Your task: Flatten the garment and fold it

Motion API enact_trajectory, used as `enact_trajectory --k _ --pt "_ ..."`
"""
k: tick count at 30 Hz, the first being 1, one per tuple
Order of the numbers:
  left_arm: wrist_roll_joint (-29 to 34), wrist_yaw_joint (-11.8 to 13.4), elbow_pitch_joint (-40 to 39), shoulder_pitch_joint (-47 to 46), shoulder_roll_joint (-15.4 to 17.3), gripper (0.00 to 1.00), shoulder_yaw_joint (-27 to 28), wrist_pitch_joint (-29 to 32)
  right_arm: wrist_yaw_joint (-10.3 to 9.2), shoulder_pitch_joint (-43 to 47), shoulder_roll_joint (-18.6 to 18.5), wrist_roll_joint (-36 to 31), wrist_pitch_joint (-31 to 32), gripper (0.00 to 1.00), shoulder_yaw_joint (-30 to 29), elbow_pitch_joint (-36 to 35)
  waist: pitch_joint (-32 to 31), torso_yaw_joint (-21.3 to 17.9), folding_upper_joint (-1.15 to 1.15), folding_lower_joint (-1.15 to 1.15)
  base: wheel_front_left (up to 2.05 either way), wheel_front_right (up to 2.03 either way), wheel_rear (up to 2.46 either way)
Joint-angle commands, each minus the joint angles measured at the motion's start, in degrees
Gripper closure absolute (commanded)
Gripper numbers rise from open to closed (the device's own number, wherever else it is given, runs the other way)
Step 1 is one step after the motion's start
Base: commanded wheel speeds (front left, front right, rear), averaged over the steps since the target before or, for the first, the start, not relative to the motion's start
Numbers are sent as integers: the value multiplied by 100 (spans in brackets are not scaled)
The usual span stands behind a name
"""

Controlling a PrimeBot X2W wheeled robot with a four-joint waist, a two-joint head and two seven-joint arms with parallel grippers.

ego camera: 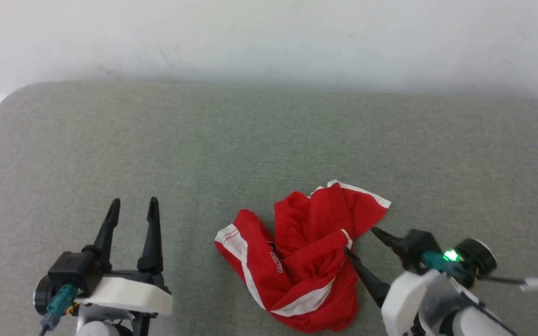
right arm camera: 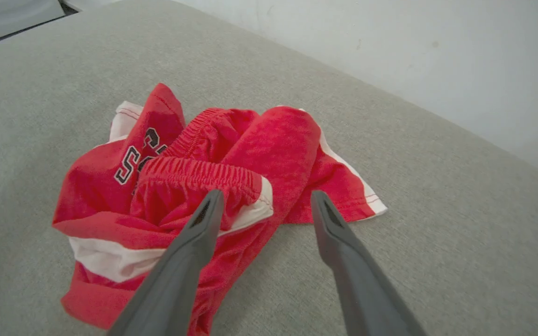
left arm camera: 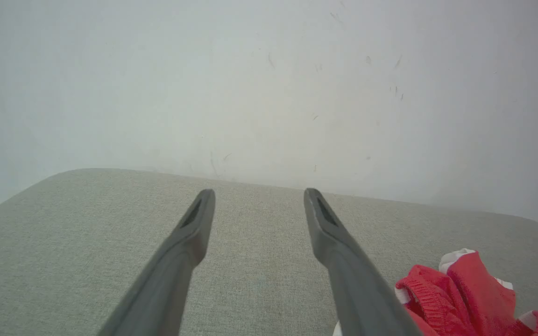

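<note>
Lying crumpled near-ctr on grey pad (ego camera: 250, 140), head view: red shorts (ego camera: 297, 261). Left gripper (ego camera: 133, 203) well left of them, wide open, empty. Right gripper (ego camera: 360, 241) wide open too, tips at shorts' right edge, nothing held. Left wrist: fingers (left arm camera: 189, 233) spread over bare pad, shorts at right. Right wrist: one over waistband (right arm camera: 194, 172), other over leg.

Crumpled red garment (ego camera: 301, 261) lies on the grey fabric surface (ego camera: 203, 140).
</note>
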Motion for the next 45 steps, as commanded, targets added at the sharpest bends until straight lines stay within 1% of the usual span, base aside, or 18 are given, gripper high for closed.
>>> enact_trajectory --k 1,10,11,12,13,17,21,23,27,32,35,36,37,38,39,40,43,45 --pt "79 -80 -17 61 -87 0 19 -24 -4 -384 -233 185 226 0 316 129 44 168 0 0 0 0 0" --pt "262 -293 156 22 -386 0 93 -25 -4 -1773 -889 1059 1013 0 2222 949 29 451 0 0 0 0 0" --pt "276 -313 173 22 -414 0 109 -25 -4 -1880 -924 1201 1087 18 2373 1043 25 465 0 0 0 0 0" --pt "288 -333 193 22 -441 0 122 -25 -4 -1974 -959 1320 1150 62 2497 1122 21 480 0 0 0 0 0" --pt "301 -353 212 25 -466 0 137 -25 -4 -2061 -988 1421 1167 100 2586 1167 15 489 0 0 0 0 0" --pt "341 -396 248 47 -524 0 202 -25 -4 -2208 -1034 1657 1044 100 2579 1188 4 470 0 0 0 0 0" --pt "402 -424 259 104 -588 0 310 -26 -4 -2093 -1055 1739 742 100 1903 1099 -12 345 0 0 0 0 0" --pt "433 -442 268 138 -612 0 348 -26 -4 -1856 -1025 1701 615 100 1254 1045 -33 263 0 0 0 0 0" --pt "484 -483 279 186 -648 0 410 -26 -4 -1032 -828 1396 598 100 -393 944 -55 92 0 0 0 0 0" --pt "548 -536 316 226 -671 0 428 -26 -4 298 -74 953 831 100 -2414 634 -62 -81 0 0 0 0 0" --pt "576 -566 340 215 -673 0 441 -26 -4 895 474 727 952 100 -3334 491 -37 -151 0 0 0 0 0" --pt "584 -570 347 210 -673 0 451 -26 -4 1034 635 626 983 97 -3541 457 -27 -180 0 0 0 0 0" --pt "590 -577 360 207 -674 0 455 -26 -4 1135 779 552 993 75 -3709 421 -22 -204 0 0 0 0 0" --pt "596 -584 377 203 -674 0 456 -26 -4 1193 883 493 985 28 -3826 386 -20 -223 0 0 0 0 0" --pt "604 -594 394 198 -672 0 455 -26 -4 1229 958 417 949 10 -3897 344 -19 -239 0 0 0 0 0" --pt "612 -603 412 191 -671 0 449 -26 -4 1227 1018 378 838 0 -3933 282 -18 -250 0 0 0 0 0" --pt "633 -610 455 170 -679 0 434 -26 -4 1147 1131 346 236 0 -4030 28 -47 -281 0 0 0 0 0" --pt "648 -599 471 172 -684 0 416 -26 -4 1119 1159 106 -215 0 -4098 -153 -77 -303 0 0 0 0 0"
